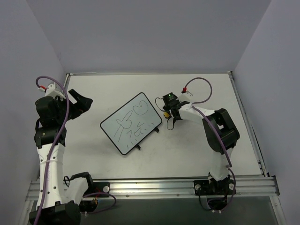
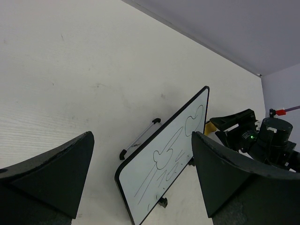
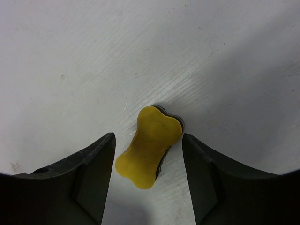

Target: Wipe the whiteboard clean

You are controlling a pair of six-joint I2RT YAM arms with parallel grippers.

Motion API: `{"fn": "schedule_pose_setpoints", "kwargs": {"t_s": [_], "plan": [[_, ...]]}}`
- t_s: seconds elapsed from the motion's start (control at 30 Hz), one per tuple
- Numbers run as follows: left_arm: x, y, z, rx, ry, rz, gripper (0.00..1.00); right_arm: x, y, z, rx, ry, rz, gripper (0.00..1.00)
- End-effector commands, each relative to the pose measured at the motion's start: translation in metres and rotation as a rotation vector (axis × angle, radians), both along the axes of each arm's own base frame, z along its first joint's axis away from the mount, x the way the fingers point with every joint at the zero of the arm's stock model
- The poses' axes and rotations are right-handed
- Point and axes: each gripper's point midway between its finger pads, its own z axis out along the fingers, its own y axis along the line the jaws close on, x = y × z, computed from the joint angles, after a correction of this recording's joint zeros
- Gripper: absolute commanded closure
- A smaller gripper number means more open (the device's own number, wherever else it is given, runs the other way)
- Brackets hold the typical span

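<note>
The whiteboard point(image 1: 131, 123) lies tilted at the table's middle, white with a thin black frame, two small black feet and dark marker scribbles; it also shows in the left wrist view point(image 2: 164, 159). A small yellow bone-shaped eraser point(image 3: 149, 146) lies flat on the table just right of the board point(image 1: 165, 113). My right gripper point(image 3: 148, 161) is open, its jaws on either side of the eraser without touching it. My left gripper point(image 1: 83, 103) is open and empty, held above the table left of the board.
Tall walls enclose the white table point(image 1: 201, 154) on three sides. The right arm's black wrist point(image 2: 262, 138) shows beyond the board in the left wrist view. A metal rail point(image 1: 154, 187) runs along the near edge by the arm bases.
</note>
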Motion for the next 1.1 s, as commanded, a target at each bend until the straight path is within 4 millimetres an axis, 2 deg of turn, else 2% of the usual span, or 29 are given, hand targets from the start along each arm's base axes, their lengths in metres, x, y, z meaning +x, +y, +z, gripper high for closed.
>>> {"fn": "schedule_pose_setpoints", "kwargs": {"t_s": [0.0, 0.17, 0.4, 0.63, 0.77, 0.9, 0.97, 1.07], "plan": [[-0.001, -0.002, 0.012, 0.014, -0.045, -0.012, 0.06, 0.003, -0.001, 0.003, -0.031, -0.007, -0.019, 0.46], [-0.002, -0.002, 0.012, 0.015, -0.046, -0.013, 0.06, 0.003, -0.008, -0.003, -0.102, 0.030, -0.009, 0.48], [-0.001, -0.002, 0.012, 0.013, -0.044, -0.011, 0.06, 0.008, -0.011, 0.002, -0.153, 0.025, 0.019, 0.53], [-0.001, -0.002, 0.010, 0.013, -0.041, -0.011, 0.06, 0.026, -0.007, 0.008, -0.216, 0.024, 0.164, 0.61], [-0.001, -0.002, 0.011, 0.013, -0.041, -0.011, 0.06, 0.037, -0.011, 0.013, -0.241, 0.030, 0.218, 0.66], [-0.001, -0.002, 0.011, 0.012, -0.041, -0.013, 0.06, 0.046, -0.016, 0.024, -0.265, 0.022, 0.240, 0.65], [0.000, -0.002, 0.010, 0.011, -0.038, -0.014, 0.06, 0.044, -0.018, 0.028, -0.274, 0.026, 0.241, 0.59], [0.000, -0.002, 0.009, 0.010, -0.038, -0.014, 0.06, 0.037, -0.017, 0.034, -0.274, 0.033, 0.236, 0.56]]}}
